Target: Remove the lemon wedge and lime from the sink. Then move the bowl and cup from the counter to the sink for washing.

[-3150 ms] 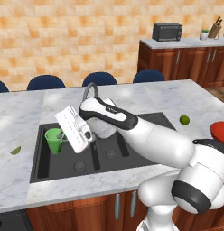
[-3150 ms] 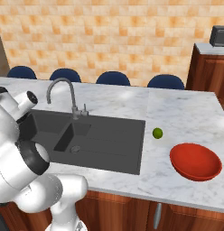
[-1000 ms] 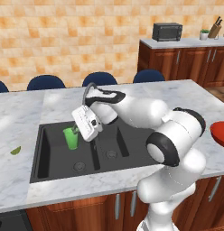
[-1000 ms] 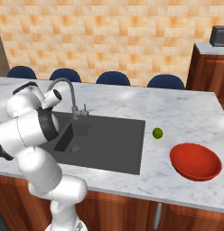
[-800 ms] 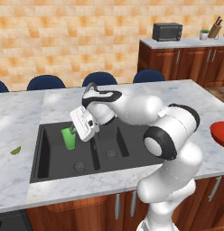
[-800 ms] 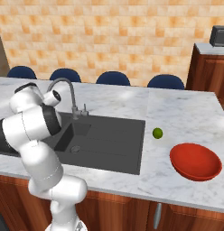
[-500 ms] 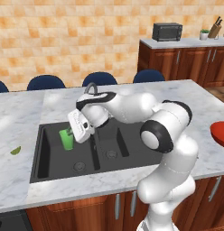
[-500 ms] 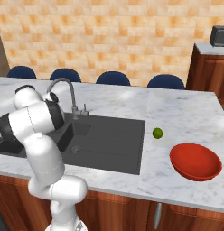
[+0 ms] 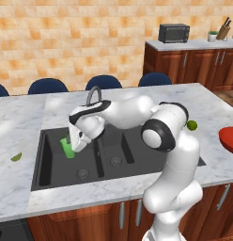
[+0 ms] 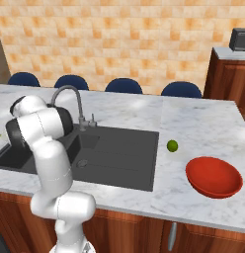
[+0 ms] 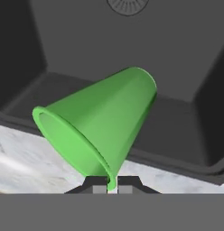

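The end effector is clenched on the rim of the green cup — tilted, it hangs over the sink's left basin.

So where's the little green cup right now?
The cup is held by its rim in the gripper, hanging over the left basin of the sink, left of the faucet in the left base view.

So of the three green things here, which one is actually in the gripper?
The cup: the gripper is shut on its rim over the sink. The lime and lemon wedge lie apart on the counter.
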{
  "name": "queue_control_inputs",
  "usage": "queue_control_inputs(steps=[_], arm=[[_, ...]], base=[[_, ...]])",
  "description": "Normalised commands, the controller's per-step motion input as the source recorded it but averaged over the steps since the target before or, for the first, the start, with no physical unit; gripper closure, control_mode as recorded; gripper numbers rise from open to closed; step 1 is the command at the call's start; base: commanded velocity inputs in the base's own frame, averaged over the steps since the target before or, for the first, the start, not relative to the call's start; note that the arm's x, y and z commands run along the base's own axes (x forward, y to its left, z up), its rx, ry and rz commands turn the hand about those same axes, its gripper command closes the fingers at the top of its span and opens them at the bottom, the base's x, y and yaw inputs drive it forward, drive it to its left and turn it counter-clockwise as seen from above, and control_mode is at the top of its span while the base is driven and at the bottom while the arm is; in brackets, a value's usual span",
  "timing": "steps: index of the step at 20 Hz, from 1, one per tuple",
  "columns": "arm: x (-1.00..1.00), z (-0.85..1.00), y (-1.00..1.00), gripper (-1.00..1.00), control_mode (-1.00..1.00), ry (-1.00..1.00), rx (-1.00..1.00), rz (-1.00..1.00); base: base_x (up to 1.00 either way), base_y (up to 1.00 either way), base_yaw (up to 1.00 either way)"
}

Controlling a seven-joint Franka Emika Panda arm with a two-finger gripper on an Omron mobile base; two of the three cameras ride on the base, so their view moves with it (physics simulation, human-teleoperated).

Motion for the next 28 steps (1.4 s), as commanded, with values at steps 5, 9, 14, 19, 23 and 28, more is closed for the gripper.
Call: queue_control_inputs(steps=[5, 9, 14, 19, 23, 28], arm=[[0.11, -0.18, 0.22, 1.0, -1.0, 0.0, -0.11, -0.13], [0.11, -0.25, 0.2, 1.0, -1.0, 0.0, -0.06, -0.12], [0.21, -0.26, 0.13, 1.0, -1.0, 0.0, -0.05, -0.11], [0.29, -0.21, 0.02, 1.0, -1.0, 0.0, -0.03, -0.09], [0.23, -0.14, 0.12, 1.0, -1.0, 0.0, 0.0, -0.06], [0.26, -0.15, 0.15, 1.0, -1.0, -0.02, 0.0, -0.06]], base=[[0.0, 0.0, 0.0], [0.0, 0.0, 0.0], [0.0, 0.0, 0.0], [0.0, 0.0, 0.0], [0.0, 0.0, 0.0], [0.0, 0.0, 0.0]])
